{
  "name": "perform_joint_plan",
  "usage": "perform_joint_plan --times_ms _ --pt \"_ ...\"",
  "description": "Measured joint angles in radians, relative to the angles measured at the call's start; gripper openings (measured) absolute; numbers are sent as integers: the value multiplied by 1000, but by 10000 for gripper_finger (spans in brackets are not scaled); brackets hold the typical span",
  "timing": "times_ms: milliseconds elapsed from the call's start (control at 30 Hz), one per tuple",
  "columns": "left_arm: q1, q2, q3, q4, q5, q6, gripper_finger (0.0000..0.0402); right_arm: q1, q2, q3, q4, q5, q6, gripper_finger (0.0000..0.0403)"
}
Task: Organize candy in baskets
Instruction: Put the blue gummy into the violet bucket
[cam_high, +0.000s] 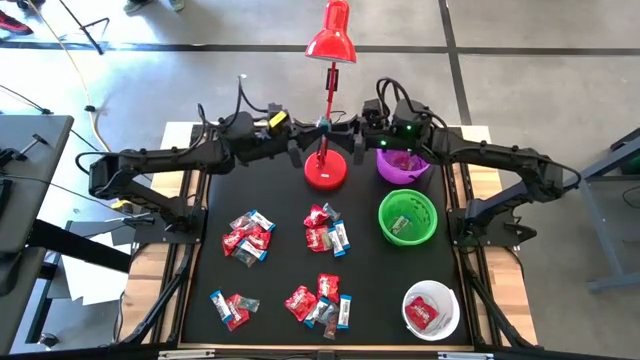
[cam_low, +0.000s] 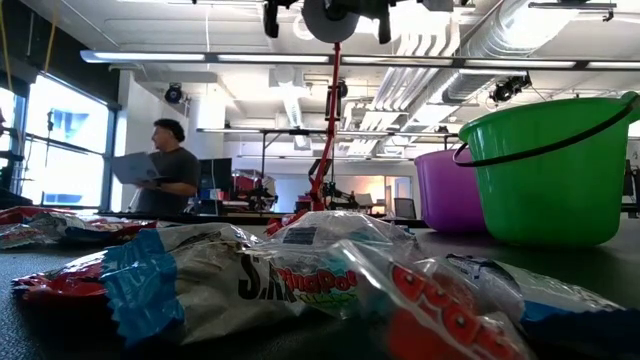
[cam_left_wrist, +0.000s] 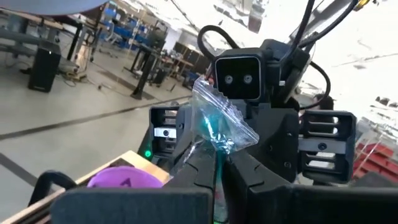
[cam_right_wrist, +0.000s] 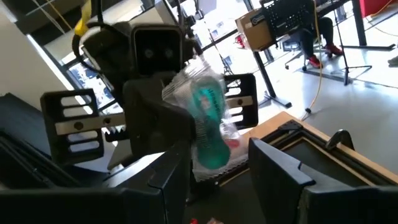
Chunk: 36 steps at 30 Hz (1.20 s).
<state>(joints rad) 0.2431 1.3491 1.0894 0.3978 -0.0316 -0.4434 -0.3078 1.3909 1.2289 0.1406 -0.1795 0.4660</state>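
Passing a clear-wrapped teal candy (cam_left_wrist: 214, 127) mid-air in front of the red desk lamp (cam_high: 327, 165): left gripper (cam_left_wrist: 219, 163) clenched on it, right gripper (cam_right_wrist: 217, 165) spread around it. Next, close the right gripper, then release the left.

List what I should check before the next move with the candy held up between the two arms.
1. Left tool shut on the teal candy: ok.
2. Right tool open and facing it: ok.
3. Candy far enough in between the right tool's fingers: cannot tell.
4. Clearance from the red lamp close by both tools: cannot tell.
5. Purple basket upright beside the right arm: ok.
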Motion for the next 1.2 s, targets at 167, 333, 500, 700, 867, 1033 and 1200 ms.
perform_joint_plan --times_ms 167,333,500,700,867,1033,1200 --pt "-1 1 9 -25 -4 0 0 1 2 0 -2 -2 0 156" --pt "-8 1 9 -30 -8 0 0 1 2 0 -2 -4 4 148" --pt "-12 1 9 -33 -12 1 0 1 2 0 -2 -5 4 106" --pt "-12 1 9 -33 -11 2 0 1 2 0 -3 -4 21 28" --pt "-13 1 9 -33 -3 30 3 1 2 0 -3 -1 32 11" --pt "-13 -4 9 -37 25 95 31 1 2 0 -8 -3 34 19" --pt "-14 -24 9 -76 35 140 74 -6 -2 0 -27 4 36 14"
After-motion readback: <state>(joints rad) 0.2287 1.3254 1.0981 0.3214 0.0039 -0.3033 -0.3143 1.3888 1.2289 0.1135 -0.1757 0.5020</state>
